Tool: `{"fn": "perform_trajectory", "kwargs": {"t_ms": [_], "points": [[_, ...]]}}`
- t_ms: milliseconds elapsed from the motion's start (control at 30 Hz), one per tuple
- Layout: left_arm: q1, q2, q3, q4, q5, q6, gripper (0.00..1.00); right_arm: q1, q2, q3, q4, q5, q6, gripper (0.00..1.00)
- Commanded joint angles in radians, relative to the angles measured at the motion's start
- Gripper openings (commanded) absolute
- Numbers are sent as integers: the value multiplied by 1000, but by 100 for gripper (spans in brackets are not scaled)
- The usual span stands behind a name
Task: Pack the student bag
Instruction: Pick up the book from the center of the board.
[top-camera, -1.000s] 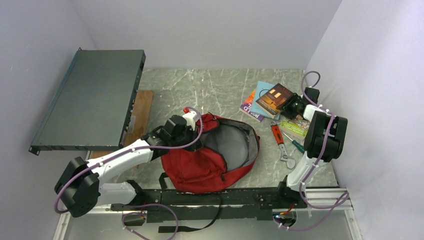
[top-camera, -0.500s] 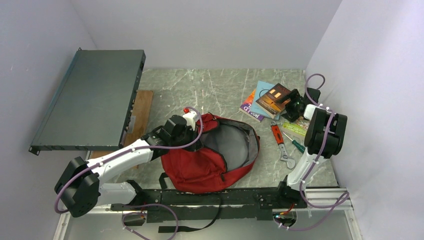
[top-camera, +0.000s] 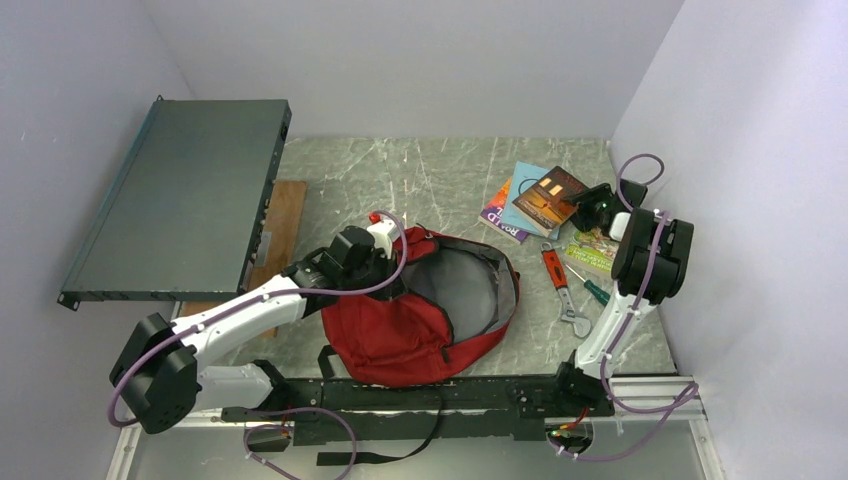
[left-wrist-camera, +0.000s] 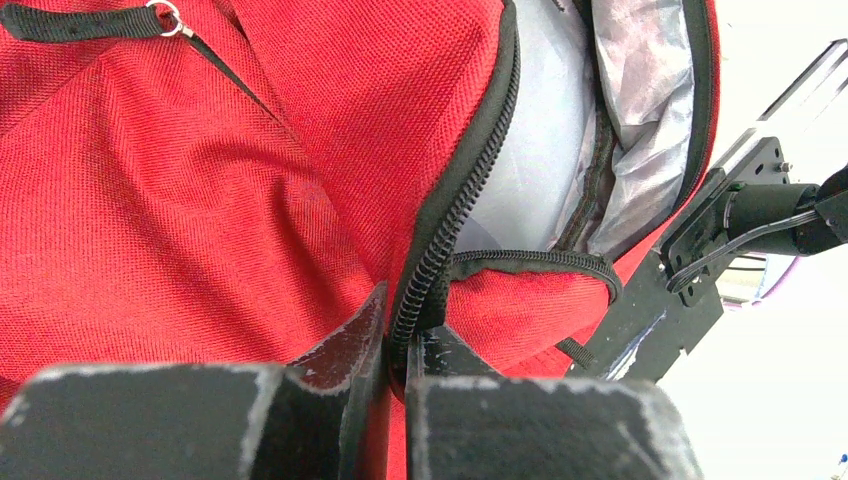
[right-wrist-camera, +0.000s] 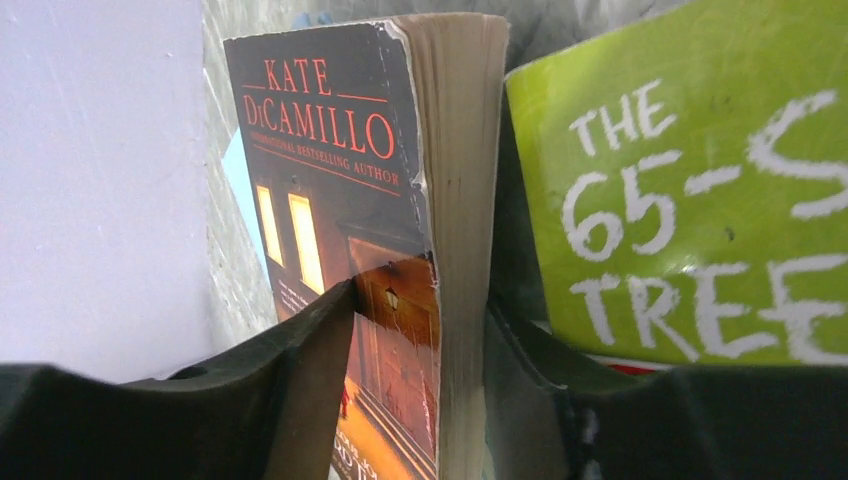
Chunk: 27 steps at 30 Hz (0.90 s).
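The student bag (top-camera: 405, 335) lies on the bench (top-camera: 400, 180) in front of the left arm, unzipped, with its grey lining showing and its mouth facing the books. The left jaws are clamped on the bag's black zipper edge (left-wrist-camera: 440, 250) at the rim and lift it, so the opening gapes.

Over at the far right, the right jaws straddle a Kate DiCamillo paperback (right-wrist-camera: 340, 200). One finger sits against the cover and the other against the page edge. They look very close to contact, but I cannot tell whether they are pressing on it. A green book (right-wrist-camera: 680, 200) lies just beside the paperback.

The step in hand appears to be picking the first book to load, and the bag looks empty so far. The next move calls for a firm squeeze across the paperback's thickness. It then needs a lift clear of the blue book (top-camera: 522, 190) under it and a carry left to the held-open mouth. A red-handled wrench (top-camera: 565, 295) and a screwdriver (top-camera: 590, 288) lie between the books and the bag.
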Motion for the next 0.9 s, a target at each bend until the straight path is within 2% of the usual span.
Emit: {"fn": "perform_trajectory", "kwargs": {"t_ms": [0,100,200,333,433,533,633,733,800,867], "points": [[2,11,39,-3,43,4,0,-26,7,3,124,-15,29,43],[1,8,47,-8,46,2,0,-27,-27,36,65,5,-12,35],[1,4,54,-15,40,-3,0,-21,-88,87,-21,35,-65,21],[13,5,34,21,69,-29,0,21,-202,150,-184,161,-170,13],[19,11,26,44,87,-47,0,51,-295,150,-255,231,-220,0],[32,16,31,55,103,-60,0,94,-397,148,-317,293,-275,0],[39,13,49,47,105,-63,0,213,-525,154,-391,421,-373,0],[41,-1,61,41,85,-65,0,438,-649,195,-521,654,-533,0],[42,-11,70,32,73,-64,0,559,-713,201,-573,703,-585,0],[43,-23,78,22,61,-63,0,649,-774,195,-622,680,-610,0]]}}
